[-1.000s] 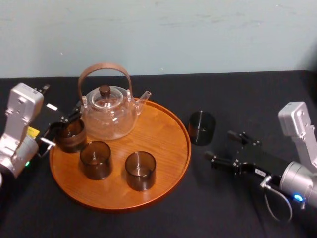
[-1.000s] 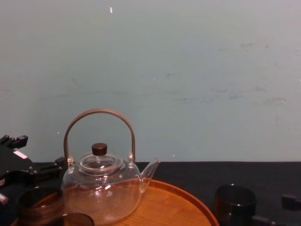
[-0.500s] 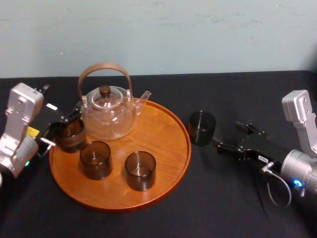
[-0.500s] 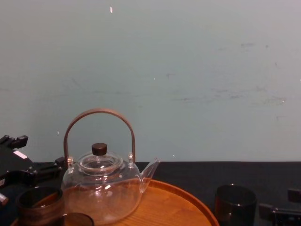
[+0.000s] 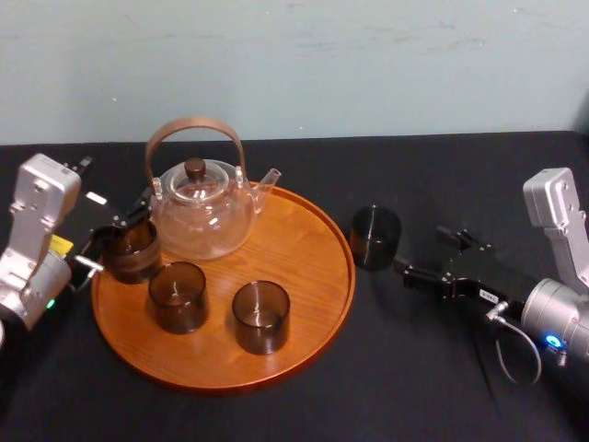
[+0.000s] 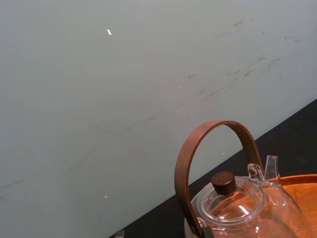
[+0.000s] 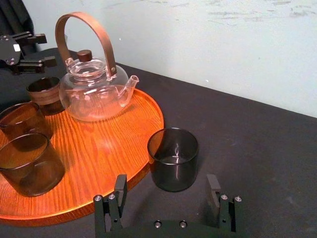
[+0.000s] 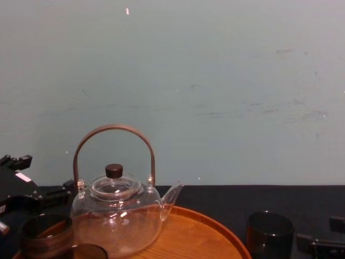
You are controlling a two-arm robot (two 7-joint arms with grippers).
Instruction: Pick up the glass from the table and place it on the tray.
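The glass point(image 5: 375, 237) point(image 7: 173, 158) point(image 8: 269, 234), a dark smoky tumbler, stands upright on the black table point(image 5: 442, 175), just right of the round wooden tray point(image 5: 308, 249) point(image 7: 101, 148) point(image 8: 202, 232). My right gripper point(image 5: 421, 250) point(image 7: 167, 179) is open and low over the table. The glass sits just ahead of its fingers point(image 7: 120, 187), in line with the gap and untouched. At the tray's left rim my left gripper point(image 5: 118, 232) point(image 8: 32, 186) is open, close beside a brown-banded glass point(image 5: 129, 250); whether its fingers reach around that glass I cannot tell.
A clear glass teapot point(image 5: 202, 207) point(image 7: 94, 91) with an arched brown handle stands at the back of the tray. Two more dark glasses point(image 5: 178, 296) point(image 5: 260, 317) stand on the tray's front half. A pale wall rises behind the table.
My right gripper has moved forward and slightly right, into line with the glass on the table, most of it in the first half second. The left arm and the tray's contents have stayed still.
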